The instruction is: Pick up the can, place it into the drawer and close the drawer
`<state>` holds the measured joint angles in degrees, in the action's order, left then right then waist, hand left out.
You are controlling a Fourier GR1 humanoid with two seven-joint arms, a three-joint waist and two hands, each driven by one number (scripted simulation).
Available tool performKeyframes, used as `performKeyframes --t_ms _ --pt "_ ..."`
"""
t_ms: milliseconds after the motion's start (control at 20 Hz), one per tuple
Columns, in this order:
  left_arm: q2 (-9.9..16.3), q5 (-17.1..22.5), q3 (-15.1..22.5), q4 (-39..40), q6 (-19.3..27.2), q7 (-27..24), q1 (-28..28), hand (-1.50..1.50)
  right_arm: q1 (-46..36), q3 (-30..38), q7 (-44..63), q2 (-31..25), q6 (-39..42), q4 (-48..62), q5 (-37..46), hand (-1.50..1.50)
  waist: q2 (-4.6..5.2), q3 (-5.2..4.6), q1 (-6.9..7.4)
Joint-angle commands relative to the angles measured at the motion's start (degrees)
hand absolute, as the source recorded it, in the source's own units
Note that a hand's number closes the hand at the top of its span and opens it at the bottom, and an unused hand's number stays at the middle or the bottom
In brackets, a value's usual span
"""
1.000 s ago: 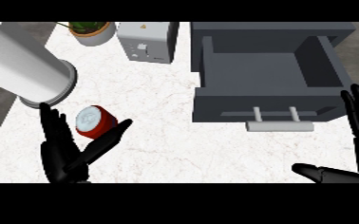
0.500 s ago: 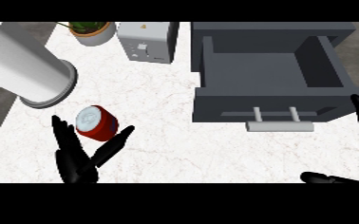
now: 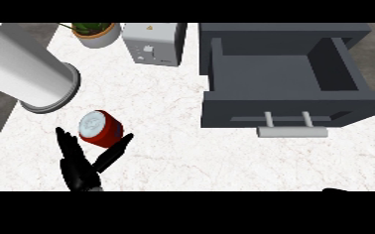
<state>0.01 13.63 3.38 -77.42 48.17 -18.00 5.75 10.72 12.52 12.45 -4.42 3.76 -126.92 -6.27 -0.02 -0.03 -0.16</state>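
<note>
Left hand (image 3: pixel 82 164) lower than before, fingers spread, cradling can (image 3: pixel 101 128)

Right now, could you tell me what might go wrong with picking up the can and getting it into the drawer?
1. The left hand is open just below the red can, fingers straight; closing off-centre could nudge or tip it.
2. The open drawer is far to the right, and its raised front wall could catch the can.
3. The big white cylinder crowds the can's upper left.

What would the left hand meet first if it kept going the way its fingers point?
The can: the left hand opens toward it from just below, fingers and thumb either side. Height is hard to judge.
</note>
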Motion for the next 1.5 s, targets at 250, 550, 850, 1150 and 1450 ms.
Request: performKeyframes --t_ms 250,550,850,1150,1450 --pt "-0.01 11.6 -0.76 10.55 -1.86 -12.31 -2.08 -1.5 -2.41 5.44 3.65 -2.93 2.34 -0.82 -5.07 -1.5 -0.01 0.01 0.04" --pt "2.34 14.16 -12.08 25.63 -10.63 -15.76 -12.08 -1.5 -3.32 5.22 2.74 -2.16 1.75 0.48 -2.36 -1.5 0.06 0.01 -0.11" --pt "4.82 13.86 -13.74 31.11 -15.0 -17.3 -15.76 -1.5 -1.1 5.96 6.07 -1.66 2.4 -4.11 -4.59 -1.5 0.01 0.01 -0.3" --pt "4.05 12.07 -11.77 36.04 -19.87 -19.0 -19.27 -1.5 -4.38 5.68 4.16 -1.23 1.91 -0.97 -2.8 -1.5 0.05 0.01 -0.17" --pt "6.43 13.65 -14.64 43.29 -27.97 -20.54 -23.91 1.5 -4.46 5.21 4.27 -1.27 2.47 -0.56 -1.27 -1.5 0.07 0.0 -0.18"
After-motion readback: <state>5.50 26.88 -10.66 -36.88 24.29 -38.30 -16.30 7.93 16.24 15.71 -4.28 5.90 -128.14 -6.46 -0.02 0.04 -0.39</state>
